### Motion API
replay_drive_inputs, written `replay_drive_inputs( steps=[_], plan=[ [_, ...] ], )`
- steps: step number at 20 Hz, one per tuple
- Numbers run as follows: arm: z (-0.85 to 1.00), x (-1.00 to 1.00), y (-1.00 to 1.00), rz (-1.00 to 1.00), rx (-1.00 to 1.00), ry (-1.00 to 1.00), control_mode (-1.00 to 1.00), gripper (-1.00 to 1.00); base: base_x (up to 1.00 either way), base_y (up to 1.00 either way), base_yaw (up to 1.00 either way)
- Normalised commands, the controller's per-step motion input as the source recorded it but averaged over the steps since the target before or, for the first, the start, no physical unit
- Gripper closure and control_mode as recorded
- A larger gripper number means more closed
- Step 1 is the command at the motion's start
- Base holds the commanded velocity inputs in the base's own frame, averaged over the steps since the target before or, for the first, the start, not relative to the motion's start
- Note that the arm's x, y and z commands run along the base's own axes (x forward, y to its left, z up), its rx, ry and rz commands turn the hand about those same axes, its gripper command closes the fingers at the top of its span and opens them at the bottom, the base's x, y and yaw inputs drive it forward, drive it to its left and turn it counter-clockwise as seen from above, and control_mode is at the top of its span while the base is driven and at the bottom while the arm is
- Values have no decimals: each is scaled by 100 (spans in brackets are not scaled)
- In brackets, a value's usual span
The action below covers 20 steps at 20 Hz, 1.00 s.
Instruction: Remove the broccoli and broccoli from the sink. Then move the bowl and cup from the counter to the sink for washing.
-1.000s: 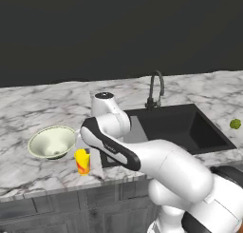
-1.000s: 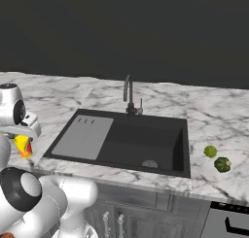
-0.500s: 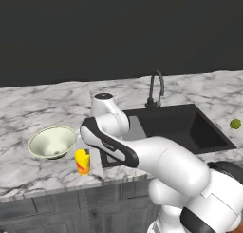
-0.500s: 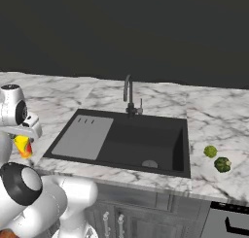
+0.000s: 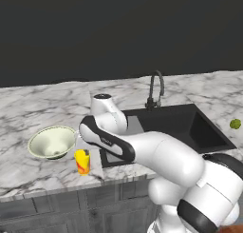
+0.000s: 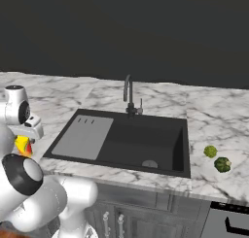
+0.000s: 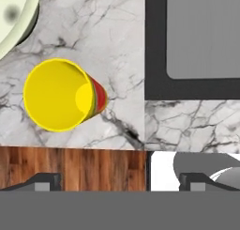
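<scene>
Gripper [image 7: 119, 180] jaws spread wide, empty, hovering over counter [image 7: 122, 50] edge, looking down. Yellow cup [image 7: 61, 95] upright beside cream bowl [image 5: 52, 141], off-centre under claw. Both florets [image 6: 216, 159] already out, right of sink [image 6: 126, 140]. Likely lining up cup grasp.

Yellow cup [image 5: 82, 161] upright on marble counter [image 5: 33, 111], near front edge, just right of and nearer than pale bowl [image 5: 51, 141]. White arm reaches left across black sink's [image 5: 190, 127] left end. Gooseneck tap [image 5: 155, 88] behind basin. One broccoli floret [image 5: 235, 124] far right on the counter.
</scene>
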Motion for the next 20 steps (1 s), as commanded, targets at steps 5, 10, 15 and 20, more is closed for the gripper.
replay_drive_inputs(
  steps=[5,10,15,20],
  plan=[
    [-8,10,7,0,0,1,-100,-100,0,0,0],
    [-7,10,8,0,0,0,-100,-100,0,0,0],
    [-9,8,6,0,0,1,-100,-100,0,0,0],
    [-8,9,5,0,0,1,-100,-100,0,0,0]
  ],
)
